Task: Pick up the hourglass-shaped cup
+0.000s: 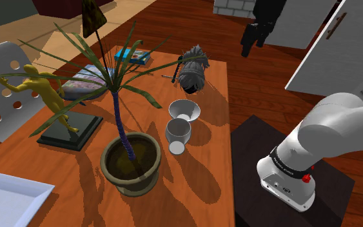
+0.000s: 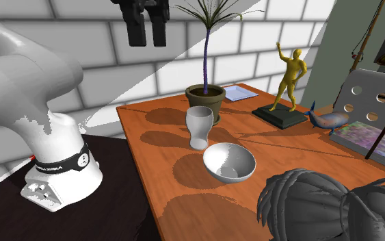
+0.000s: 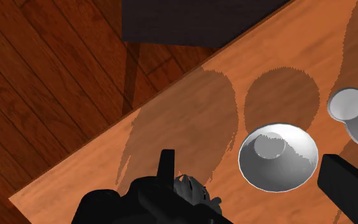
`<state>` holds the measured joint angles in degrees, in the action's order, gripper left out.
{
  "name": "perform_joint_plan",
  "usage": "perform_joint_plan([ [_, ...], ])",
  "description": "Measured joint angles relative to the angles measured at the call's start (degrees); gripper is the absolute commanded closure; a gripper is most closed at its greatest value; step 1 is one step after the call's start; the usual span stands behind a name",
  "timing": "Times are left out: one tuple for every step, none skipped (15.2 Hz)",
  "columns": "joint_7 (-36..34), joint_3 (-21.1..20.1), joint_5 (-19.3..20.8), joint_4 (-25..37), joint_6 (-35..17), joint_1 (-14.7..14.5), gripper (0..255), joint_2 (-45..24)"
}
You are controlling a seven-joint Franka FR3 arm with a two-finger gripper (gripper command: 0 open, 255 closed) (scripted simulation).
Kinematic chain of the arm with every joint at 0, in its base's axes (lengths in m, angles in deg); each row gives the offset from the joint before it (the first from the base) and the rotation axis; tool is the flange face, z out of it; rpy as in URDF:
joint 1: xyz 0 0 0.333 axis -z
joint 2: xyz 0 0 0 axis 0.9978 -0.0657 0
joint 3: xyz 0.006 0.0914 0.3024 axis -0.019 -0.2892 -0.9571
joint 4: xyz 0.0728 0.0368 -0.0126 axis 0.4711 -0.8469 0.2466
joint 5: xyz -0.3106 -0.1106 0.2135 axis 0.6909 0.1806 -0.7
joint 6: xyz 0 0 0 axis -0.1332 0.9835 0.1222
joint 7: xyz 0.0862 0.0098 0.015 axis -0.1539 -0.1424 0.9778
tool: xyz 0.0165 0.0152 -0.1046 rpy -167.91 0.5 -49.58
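Nearest in the shoulder view, a white tray [image 1: 6,193] lies on the orange worktop [image 1: 57,171]. It is well apart from the potted palm [image 1: 130,161] and cut off by the picture's edge. Just beside the palm's pot, on the side toward the dark stand [image 1: 254,148], the hourglass-shaped cup [image 1: 178,132] stands upright, pale grey, with nothing touching it. A grey bowl [image 1: 184,110] sits a little farther from the pot, close to the cup but apart from it. On the pot's opposite side a golden figurine [image 1: 43,90] rises from a dark base. Farther from the pot lies a shaggy dark grey bundle [image 1: 193,72]; what it is cannot be made out. In the wrist view it blends with the pincer's black parts, while one finger [image 3: 349,188] stands clear. Farthest from the pot, the pincer [image 2: 148,41] hangs high, its top cut off, fingers spread with nothing between.
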<state>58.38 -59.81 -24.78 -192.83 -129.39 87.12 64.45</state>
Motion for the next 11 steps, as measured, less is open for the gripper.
perform_joint_plan([
  [0.00, 0.00, 0.00, 0.00, 0.00, 0.00, 0, 0.00],
  [-0.52, -0.46, -0.28, -0.58, -0.50, -0.18, 0, -0.06],
  [-1.42, -1.26, -0.79, -1.35, -1.36, -0.51, 0, -0.38],
  [-2.52, -2.27, -1.41, -2.04, -2.14, -0.91, 0, -0.73],
  [-3.75, -3.41, -2.11, -2.74, -3.10, -1.36, 0, -1.27],
  [-4.74, -4.29, -2.61, -3.48, -4.49, -1.67, 0, -2.19],
  [-5.82, -5.26, -3.16, -4.19, -5.81, -2.04, 0, -3.06],
  [-7.08, -6.42, -3.85, -4.73, -6.73, -2.52, 0, -3.71],
  [-8.22, -7.47, -4.41, -5.03, -7.89, -2.88, 0, -4.84],
  [-9.46, -8.61, -5.09, -6.11, -9.19, -3.40, 0, -5.31],
  [-10.58, -9.65, -5.65, -6.62, -10.26, -3.81, 0, -6.12],
])
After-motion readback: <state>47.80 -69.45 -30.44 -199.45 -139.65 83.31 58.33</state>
